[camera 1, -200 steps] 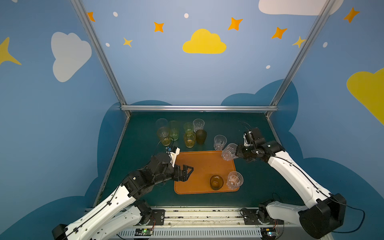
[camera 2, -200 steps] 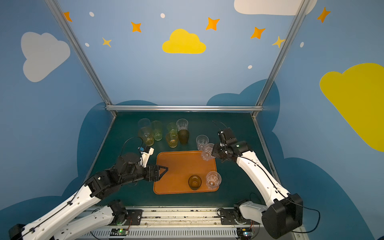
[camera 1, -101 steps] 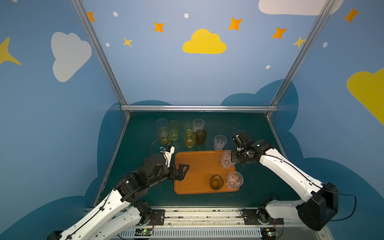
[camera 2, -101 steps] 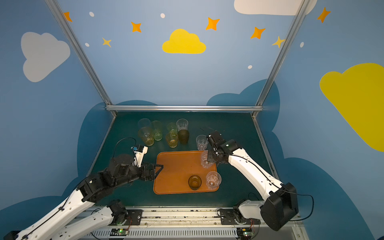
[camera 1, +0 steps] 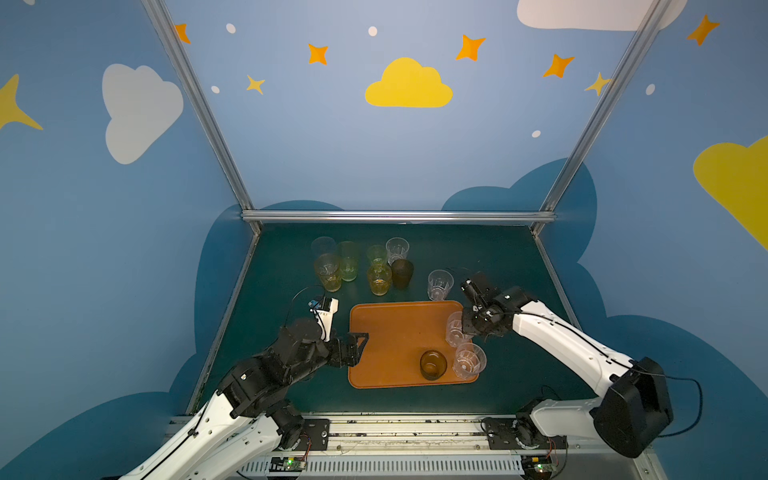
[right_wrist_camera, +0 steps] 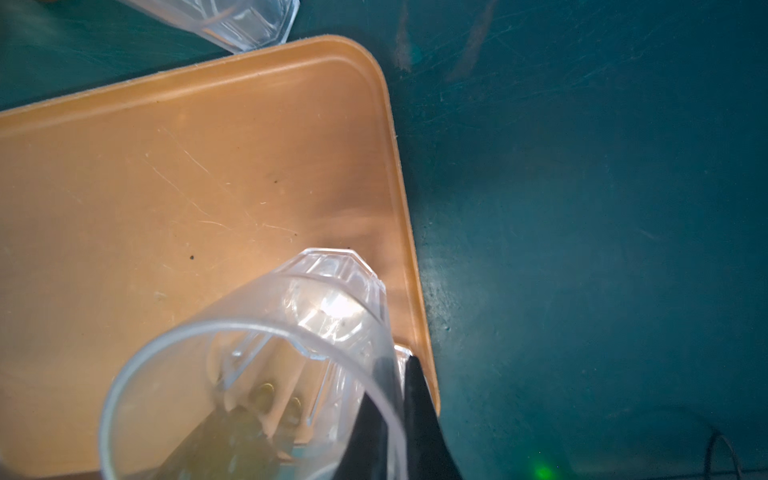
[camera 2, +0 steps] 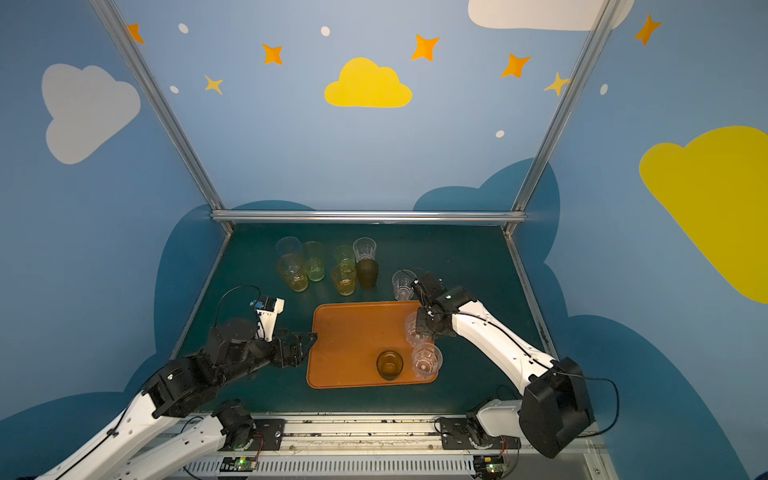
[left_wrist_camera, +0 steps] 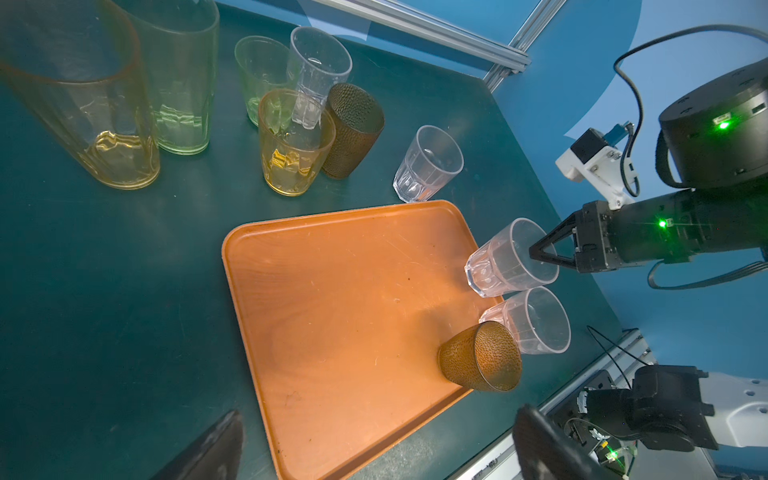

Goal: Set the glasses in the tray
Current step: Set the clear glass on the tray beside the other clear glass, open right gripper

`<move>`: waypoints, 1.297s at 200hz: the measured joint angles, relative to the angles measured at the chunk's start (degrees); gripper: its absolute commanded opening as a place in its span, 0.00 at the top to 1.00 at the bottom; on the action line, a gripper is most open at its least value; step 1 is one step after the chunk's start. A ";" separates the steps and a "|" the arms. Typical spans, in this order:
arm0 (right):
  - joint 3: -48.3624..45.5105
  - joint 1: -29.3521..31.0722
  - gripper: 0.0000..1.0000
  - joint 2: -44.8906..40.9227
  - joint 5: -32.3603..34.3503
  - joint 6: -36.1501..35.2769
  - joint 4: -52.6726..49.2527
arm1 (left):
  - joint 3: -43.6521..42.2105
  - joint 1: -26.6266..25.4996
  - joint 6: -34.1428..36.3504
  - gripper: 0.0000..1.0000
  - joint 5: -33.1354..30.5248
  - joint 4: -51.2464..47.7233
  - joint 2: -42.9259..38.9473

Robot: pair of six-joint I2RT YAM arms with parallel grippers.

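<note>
Since a second earlier, the right gripper point(camera 1: 464, 329) had been carried in from beyond the far right corner of the tray point(camera 1: 390, 340) to its right rim, and the left gripper point(camera 1: 359, 347) had been drawn back slightly to the tray's left edge. A dark green table point(camera 1: 498, 257) was seen, closed in by blue walls point(camera 1: 332, 145) painted with clouds and stars, with an aluminium rail point(camera 1: 395, 216) along the back.

The orange-brown tray was flat, low-rimmed and lightly scratched. A clear faceted glass point(left_wrist_camera: 505, 266) was held tilted over the tray's right rim, its wall pinched at the mouth by the right gripper; whether its base touched the tray could not be told. Two glasses stood upright in the near right corner: a dark brown glass point(camera 1: 433, 364) and, just beside it, a second clear glass point(camera 1: 468, 360). A third clear glass point(camera 1: 439, 284) was left on the table just behind the tray's far edge. Seven more glasses point(camera 1: 348, 262), clear, amber, green and brown, were clustered toward the far left. The left gripper was spread wide with nothing in it.
</note>
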 measured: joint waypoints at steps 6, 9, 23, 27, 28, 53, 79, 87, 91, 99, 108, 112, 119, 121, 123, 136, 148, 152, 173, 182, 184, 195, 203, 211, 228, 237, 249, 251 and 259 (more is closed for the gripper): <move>0.00 0.00 1.00 0.26 -0.02 0.02 0.42 | 0.00 0.00 0.00 0.00 0.00 0.00 0.24; 0.00 0.00 1.00 0.37 -0.04 0.02 0.61 | 0.00 0.00 0.00 0.00 0.02 0.00 0.42; 0.00 0.00 1.00 1.14 -0.09 0.07 1.38 | 0.00 0.11 0.00 0.00 0.04 0.00 1.07; 0.00 0.00 1.00 1.42 -0.07 0.09 1.53 | 0.00 0.11 0.00 0.00 0.04 0.00 1.20; 0.00 0.00 1.00 1.46 -0.09 0.11 1.57 | 0.00 0.11 0.00 0.00 0.04 0.00 1.31; -0.17 0.00 1.00 2.93 -0.07 0.48 2.36 | 0.00 0.26 0.00 0.00 0.07 -0.02 1.77; -0.50 0.00 1.00 3.32 -0.07 0.87 2.69 | 0.00 0.50 -0.02 0.00 0.07 -0.02 1.79; -0.59 0.00 1.00 3.32 -0.04 0.92 2.73 | 0.00 0.63 0.00 0.00 0.07 -0.02 1.70; -0.63 0.00 1.00 3.32 -0.04 0.94 2.78 | 0.00 0.72 -0.02 0.00 0.07 -0.02 1.68; -0.74 0.00 1.00 3.32 -0.02 1.01 2.91 | 0.00 0.76 0.00 0.00 0.07 -0.02 1.64; -0.90 0.00 1.00 3.32 0.02 1.07 2.99 | 0.00 0.92 -0.02 0.00 0.09 -0.02 1.66; -0.96 0.00 1.00 3.32 0.04 1.07 3.04 | 0.00 1.03 -0.02 0.00 0.09 -0.02 1.66; -1.05 0.00 1.00 3.32 0.04 1.09 3.04 | 0.00 1.18 -0.02 0.00 0.13 -0.02 1.66; -1.07 0.00 1.00 3.32 0.04 1.11 3.04 | 0.00 1.20 -0.02 0.00 0.15 -0.02 1.66; -1.09 0.00 1.00 3.32 0.04 1.11 3.04 | 0.00 1.22 -0.02 0.00 0.20 -0.02 1.66; -1.22 0.00 1.00 3.32 0.07 1.25 3.06 | 0.00 1.49 -0.02 0.00 0.31 -0.02 1.66; -1.27 0.00 1.00 3.32 0.11 1.31 3.06 | 0.00 1.66 -0.02 0.00 0.44 -0.02 1.66; -1.27 0.00 1.00 3.32 0.13 1.33 3.08 | 0.00 1.73 -0.02 0.00 0.46 -0.02 1.66; -1.40 0.00 1.00 3.32 0.20 1.51 3.19 | 0.00 2.01 -0.02 0.00 0.55 -0.02 1.66; -1.49 0.00 1.00 3.32 0.24 1.53 3.28 | 0.00 2.10 -0.02 0.00 0.61 -0.02 1.66; -1.49 0.00 1.00 3.32 0.24 1.53 3.30 | 0.00 2.14 -0.02 0.00 0.68 -0.02 1.66; -1.62 0.00 1.00 3.32 0.24 1.53 3.50 | 0.00 2.27 -0.02 0.00 0.76 -0.02 1.66; -1.73 0.00 1.00 3.34 0.24 1.53 3.63 | 0.00 2.32 -0.02 0.00 0.81 -0.02 1.66; -1.84 0.00 1.00 3.43 0.24 1.53 3.69 | 0.00 2.38 -0.02 0.00 0.92 -0.02 1.66; -1.90 0.00 1.00 3.85 0.33 1.68 3.69 | 0.00 2.64 -0.07 0.00 1.20 -0.02 1.66; -1.99 0.02 1.00 4.07 0.42 1.92 3.78 | 0.00 2.73 -0.11 0.00 1.36 -0.02 1.66; -2.36 0.00 1.00 4.07 0.52 2.14 3.93 | 0.00 2.93 -0.17 0.00 1.60 -0.02 1.66; -2.40 0.00 0.99 4.07 0.52 2.14 3.93 | 0.00 2.95 -0.17 0.00 1.62 -0.02 1.66; -2.60 0.00 0.96 4.07 0.55 2.27 3.98 | 0.00 3.02 -0.17 0.00 1.70 0.00 1.66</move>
